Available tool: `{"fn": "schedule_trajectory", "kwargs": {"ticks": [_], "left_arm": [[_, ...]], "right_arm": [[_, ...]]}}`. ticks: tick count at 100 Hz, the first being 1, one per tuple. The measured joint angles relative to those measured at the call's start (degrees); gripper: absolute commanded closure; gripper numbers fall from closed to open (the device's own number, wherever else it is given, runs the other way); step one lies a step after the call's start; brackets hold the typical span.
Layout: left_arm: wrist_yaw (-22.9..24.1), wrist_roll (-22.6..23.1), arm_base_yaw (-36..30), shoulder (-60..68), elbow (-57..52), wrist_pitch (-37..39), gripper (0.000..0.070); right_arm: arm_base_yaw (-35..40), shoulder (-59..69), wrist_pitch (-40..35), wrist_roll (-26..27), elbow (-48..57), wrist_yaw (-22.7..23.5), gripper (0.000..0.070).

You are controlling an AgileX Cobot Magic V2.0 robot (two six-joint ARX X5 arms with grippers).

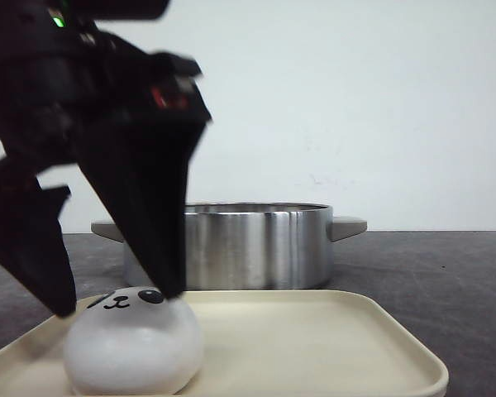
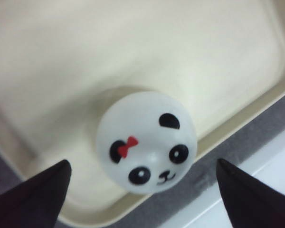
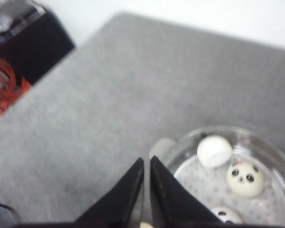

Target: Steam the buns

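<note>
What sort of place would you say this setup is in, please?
Probably a lab tabletop staged as a kitchen: a plain white wall, a grey table, a steel steamer pot, and toy-like panda buns, one on a cream tray beneath the open left gripper.

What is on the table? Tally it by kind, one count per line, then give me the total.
tray: 1
pot: 1
buns: 4, one on the tray and three in the pot
Total: 6
</note>
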State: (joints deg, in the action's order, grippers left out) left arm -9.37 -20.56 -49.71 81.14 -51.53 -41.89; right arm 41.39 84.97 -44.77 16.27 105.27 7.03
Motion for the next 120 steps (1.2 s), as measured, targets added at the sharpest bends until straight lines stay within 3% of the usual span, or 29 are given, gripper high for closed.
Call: {"fn": "schedule_trajectory", "kwargs": {"ticks": [36,44,58,59,92,105,120], "left_arm": [[0.0,0.0,-0.46,5.66,0.07,2.51,0.0133],[0.09,0.02,-0.46,6.29,0.07,2.71,0.0284],[0.37,0.17,-0.46,6.82,0.07,2.73,0.0694],[0.35,0.22,-0.48,6.84,0.07,2.75,0.07],[0.87,2.54,-1.07,3.15,-0.02,2.32,0.07],[6.58,3.82,-0.94,-4.57,-4.74,3.78,0.07],[15.43,10.21,0.94,-9.77,-11.72,10.58,0.07]], "right_arm": [[0.31,-11.02,0.09,-0.98,0.0,-7.06,0.0688],[0.31,-11.91,-0.13,-1.29,0.0,-8.63,0.0688],[0.31,-12.11,-1.75,-1.49,0.02,-8.81,0.0688],[0.31,-12.11,-1.88,-1.49,0.0,-8.81,0.0688],[0.31,-11.98,-3.91,-1.49,0.02,-8.81,0.0688],[0.31,-11.98,-3.91,-1.49,0.0,-8.79,0.0688],[0.31,-11.98,-3.89,-1.49,0.02,-8.79,0.0688]]}}
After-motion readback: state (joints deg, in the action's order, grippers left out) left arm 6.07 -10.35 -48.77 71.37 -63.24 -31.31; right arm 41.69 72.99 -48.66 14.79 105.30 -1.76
